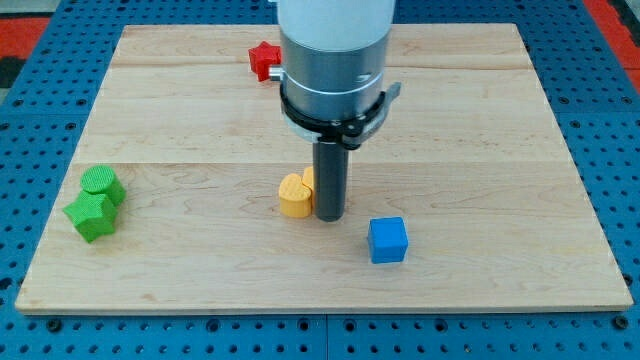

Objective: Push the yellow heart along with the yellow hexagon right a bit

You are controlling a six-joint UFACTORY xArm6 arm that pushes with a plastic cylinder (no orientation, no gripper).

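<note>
The arm comes down from the tabletop's far edge, its white and grey cylindrical body upright over the middle of the board. A black ring clamps the base of that body. From it the dark rod drops straight (no visible tilt), and the tip (328, 216) rests near the board's centre, slightly toward the near edge.

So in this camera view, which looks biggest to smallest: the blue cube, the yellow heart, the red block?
1. Blue cube, largest.
2. Yellow heart, slightly smaller; my tip stands right beside it, on the view's right.
3. Red block, smallest, but it is partly hidden and farther away, so this rank is unsure.
</note>
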